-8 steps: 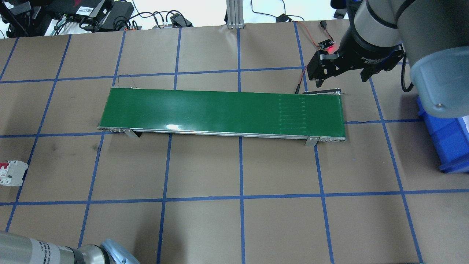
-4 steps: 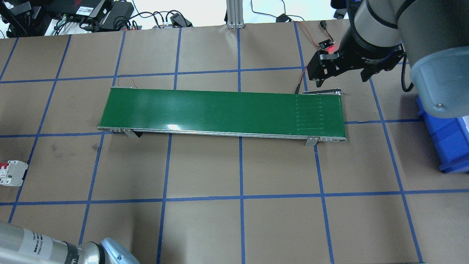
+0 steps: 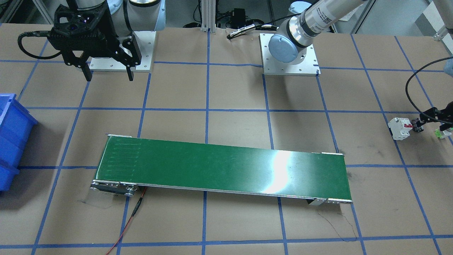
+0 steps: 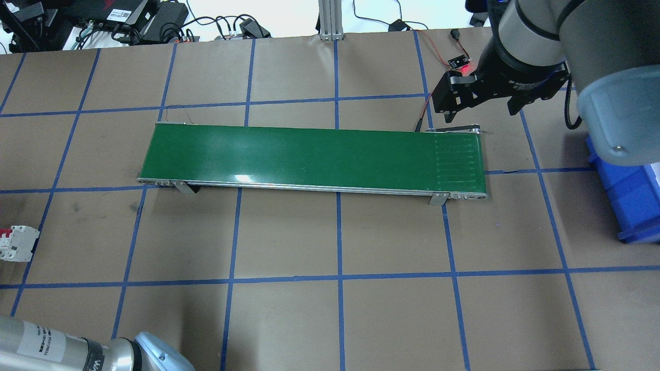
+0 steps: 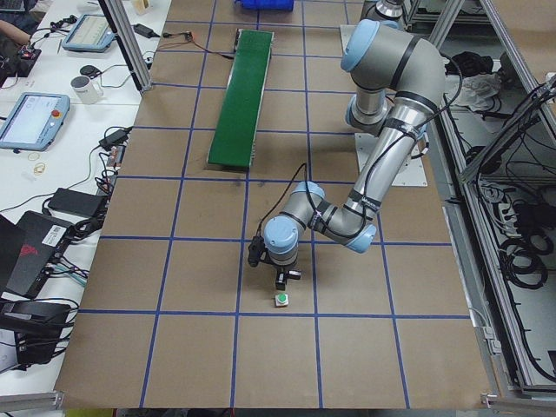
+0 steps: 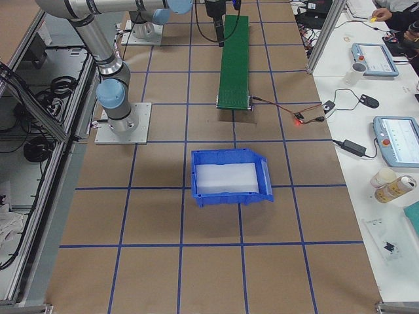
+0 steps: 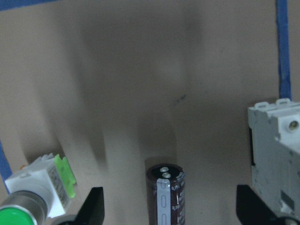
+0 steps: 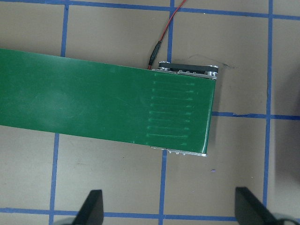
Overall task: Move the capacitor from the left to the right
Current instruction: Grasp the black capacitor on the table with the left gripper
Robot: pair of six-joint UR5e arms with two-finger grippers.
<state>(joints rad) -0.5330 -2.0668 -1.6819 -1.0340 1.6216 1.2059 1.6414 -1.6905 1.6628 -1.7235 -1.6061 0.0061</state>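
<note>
The capacitor point(image 7: 166, 197) is a small dark cylinder with a pale stripe. It lies on the brown table, centred between the fingers of my left gripper point(image 7: 171, 208), which is open above it. In the exterior left view the left gripper point(image 5: 276, 271) points down at the middle of the table's near half. My right gripper point(image 3: 108, 75) is open and empty. It hangs above the table by the right end of the green conveyor point(image 8: 93, 98).
A white breaker point(image 7: 276, 154) stands just right of the capacitor and a green push button point(image 7: 28, 199) just left. The breaker also shows in the overhead view point(image 4: 18, 243). A blue bin point(image 4: 629, 201) sits past the conveyor's point(image 4: 314, 157) right end.
The seam marks on the green belt have travelled toward the conveyor's right end. The left arm's elbow at the lower left has shifted slightly. The right gripper has not moved.
</note>
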